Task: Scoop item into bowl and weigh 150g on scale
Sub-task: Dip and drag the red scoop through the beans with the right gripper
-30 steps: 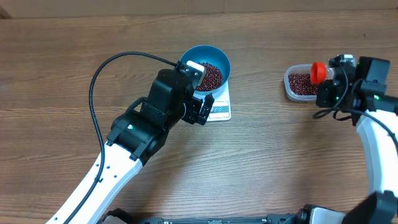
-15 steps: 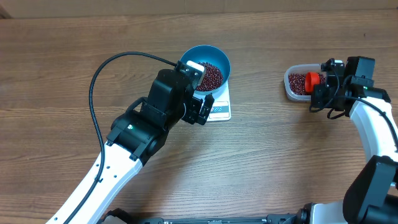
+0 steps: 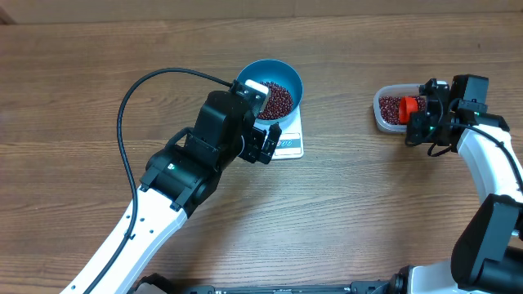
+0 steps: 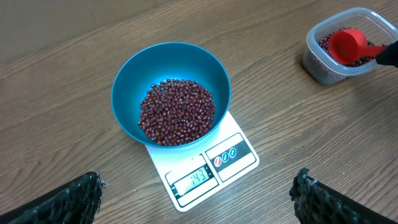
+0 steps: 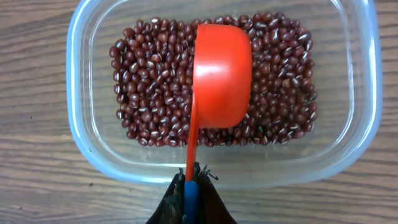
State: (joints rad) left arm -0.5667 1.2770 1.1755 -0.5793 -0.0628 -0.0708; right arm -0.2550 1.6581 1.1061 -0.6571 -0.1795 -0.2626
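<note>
Overhead: blue bowl (image 3: 286, 75) of beans (image 3: 278, 98) sits on scale (image 3: 291, 145), mid-counter (image 3: 368, 212).
Left wrist: left hand (image 4: 196, 186) fingers wide apart, empty, near bowl.
Right wrist: right hand (image 5: 189, 198) clamped on red scoop (image 5: 221, 74) handle, scoop over beans in tub (image 5: 79, 134).

A clear plastic tub (image 5: 78, 134) fills most of the frame, its floor covered with small dark red-brown beans (image 5: 149, 99). A red scoop (image 5: 222, 74) sits over the beans at the tub's middle, its rounded outside facing the camera. Its thin handle runs down, seen edge-on, across the tub's near wall to the bottom centre. There the dark claw (image 5: 191, 193) is pinched tight on the handle's end. Wood-grain tabletop (image 5: 31, 186) shows around the tub.
</note>
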